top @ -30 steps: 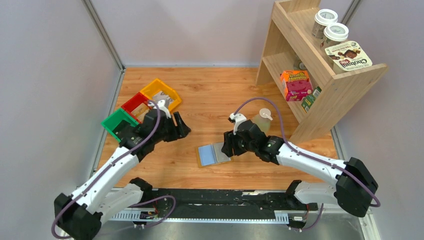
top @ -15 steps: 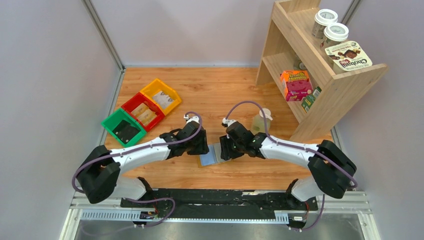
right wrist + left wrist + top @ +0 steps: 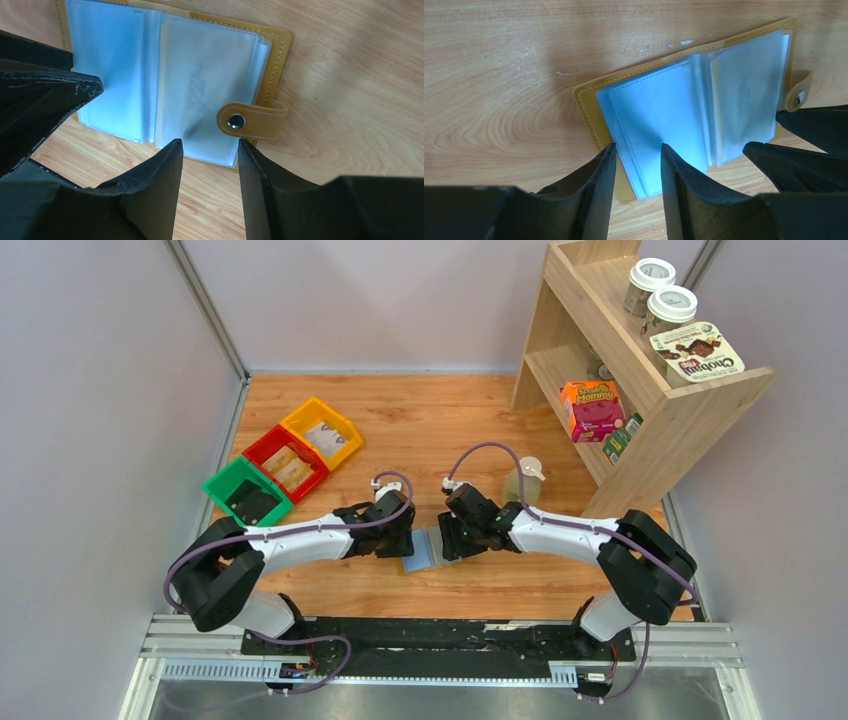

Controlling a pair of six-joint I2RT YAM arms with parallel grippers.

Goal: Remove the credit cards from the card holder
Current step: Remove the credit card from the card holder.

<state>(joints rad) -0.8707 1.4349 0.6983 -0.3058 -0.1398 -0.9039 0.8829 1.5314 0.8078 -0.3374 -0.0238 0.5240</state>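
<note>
The card holder (image 3: 422, 550) lies open on the worktop (image 3: 450, 420), left jaws and right jaws both spread above its opposite halves.

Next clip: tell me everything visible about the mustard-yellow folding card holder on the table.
The mustard-yellow leather-like card holder lies open and flat on the wooden table, with pale stitching along its edge. Its clear plastic sleeves fan from the spine, and pale blue-grey cards show through them. The snap tab, with a metal stud, folds over one half. The open left gripper and open right gripper each straddle the edge of one half; contact cannot be told.
</note>
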